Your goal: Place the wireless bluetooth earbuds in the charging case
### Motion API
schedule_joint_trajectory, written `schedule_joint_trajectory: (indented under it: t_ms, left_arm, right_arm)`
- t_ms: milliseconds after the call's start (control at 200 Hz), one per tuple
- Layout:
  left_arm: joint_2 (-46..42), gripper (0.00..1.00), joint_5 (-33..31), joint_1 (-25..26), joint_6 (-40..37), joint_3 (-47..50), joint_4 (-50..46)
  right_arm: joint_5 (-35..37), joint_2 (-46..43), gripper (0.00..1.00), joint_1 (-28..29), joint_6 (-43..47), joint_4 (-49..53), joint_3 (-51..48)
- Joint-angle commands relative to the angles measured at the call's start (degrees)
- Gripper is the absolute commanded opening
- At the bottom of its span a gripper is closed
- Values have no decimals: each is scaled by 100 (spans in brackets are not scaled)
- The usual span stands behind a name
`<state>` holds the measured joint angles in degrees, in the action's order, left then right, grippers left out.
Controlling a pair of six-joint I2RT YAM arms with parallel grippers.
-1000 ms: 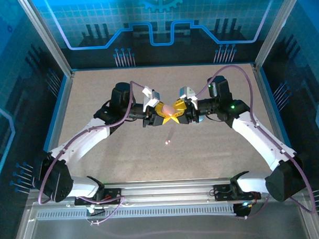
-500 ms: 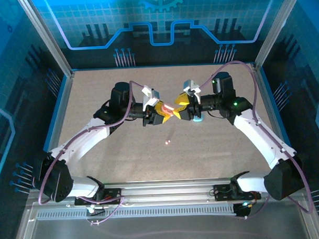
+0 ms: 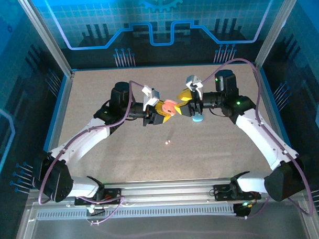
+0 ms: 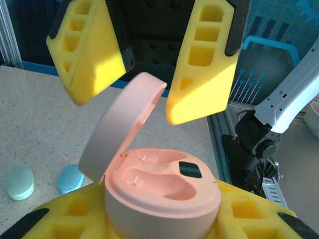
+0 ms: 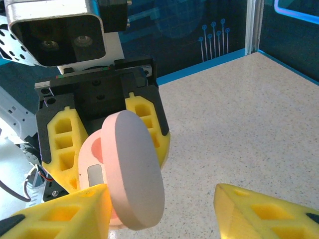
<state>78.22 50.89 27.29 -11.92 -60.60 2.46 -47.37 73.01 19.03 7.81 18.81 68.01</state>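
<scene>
Left gripper (image 3: pixel 161 112) is clamped on the pink charging case (image 4: pixel 164 194). The lid (image 4: pixel 122 124) is flipped up and the cavity faces the right gripper (image 3: pixel 183 102), whose jaws are spread with the lid edge between them.

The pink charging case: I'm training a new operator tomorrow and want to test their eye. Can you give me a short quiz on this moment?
1. True or false: the lid of the pink charging case is shut.
2. Which gripper grips the case? A left; B right; C neither.
3. Fill in: the wells inside the case are ___.
Key: 1 false, the lid stands open. 2 A: the left gripper grips the case, while the right gripper is open at the lid. 3 empty.
</scene>
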Motion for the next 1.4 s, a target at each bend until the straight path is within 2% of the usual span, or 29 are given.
schedule_joint_trajectory:
  t_ms: [0, 575, 775, 1006, 1141, 1396]
  left_arm:
    - [-79, 28, 210, 39, 106, 78, 343]
    - [-72, 28, 316, 45, 157, 224, 626]
    - [-4, 29, 379, 45, 449, 338, 1110]
    - [71, 29, 561, 46, 661, 337, 1342]
    - [103, 30, 648, 47, 757, 347, 1437]
    - [124, 32, 619, 54, 839, 382, 1572]
  right_arm:
    - [110, -190, 58, -84, -148, 134, 178]
    - [351, -310, 59, -88, -445, 9, 143]
    - [200, -263, 59, -45, -439, -78, 125]
    - [219, -32, 51, 26, -364, -266, 208]
    - [-54, 118, 46, 51, -318, -343, 323]
    - [-497, 279, 26, 152, -78, -287, 511]
